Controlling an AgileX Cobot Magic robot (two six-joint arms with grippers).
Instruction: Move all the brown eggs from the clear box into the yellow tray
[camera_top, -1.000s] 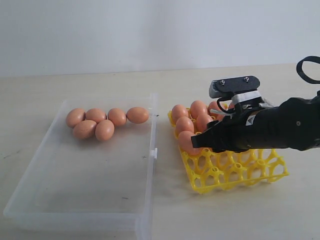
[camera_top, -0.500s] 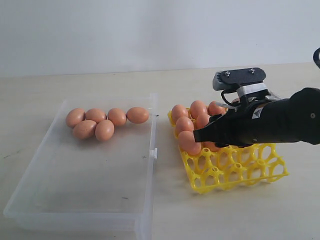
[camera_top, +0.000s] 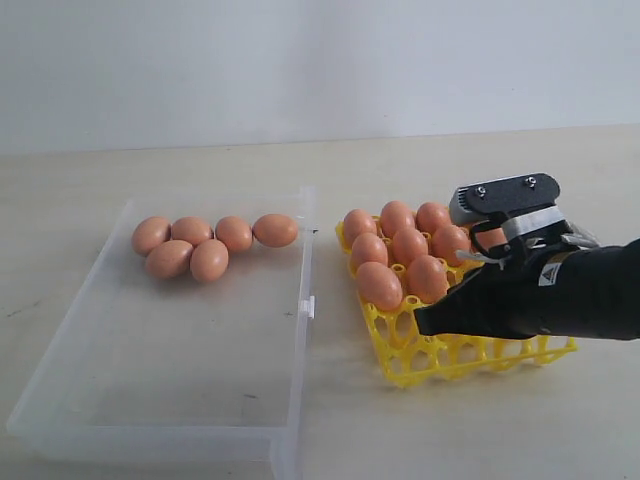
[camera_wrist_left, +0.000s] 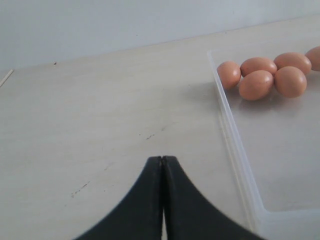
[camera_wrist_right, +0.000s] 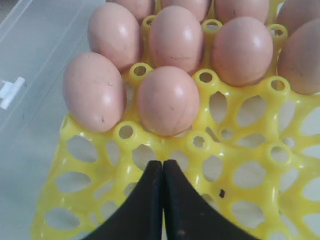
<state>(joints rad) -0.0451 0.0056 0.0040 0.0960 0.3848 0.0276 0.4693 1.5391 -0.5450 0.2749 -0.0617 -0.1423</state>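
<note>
Item: egg transfer, judged somewhat past the halfway mark. Clear box (camera_top: 180, 350): placed on the desk (camera_top: 200, 165) at 9 o'clock of the yellow tray (camera_top: 440, 365); six brown eggs (camera_top: 210, 260) are clustered at its 11 o'clock corner and are not yet transferred. Yellow tray: at least eight seated eggs (camera_top: 408, 245) are counted in the exterior view, filling the cells from 9 through 12 o'clock; more toward 2 o'clock may be hidden by the arm. The cells toward 6 and 3 o'clock are seen empty. Right fingers (camera_top: 432, 320): pressed fully together, nothing held, poised over the tray's empty 6 o'clock cells, just short of the nearest seated eggs. Left fingers (camera_wrist_left: 154, 172): closed tip to tip, nothing gripped. Exterior view only: both containers are shown together, so the tally can be made; the left arm is not shown. Left wrist view only: the left fingers are shown over bare desk just outside the box wall (camera_wrist_left: 235, 145), with the box's eggs (camera_wrist_left: 256, 85) beyond. Right wrist view only: the closed right fingers (camera_wrist_right: 155, 172), the nearest seated egg (camera_wrist_right: 168, 101) and the open lattice beneath are given close up.
</note>
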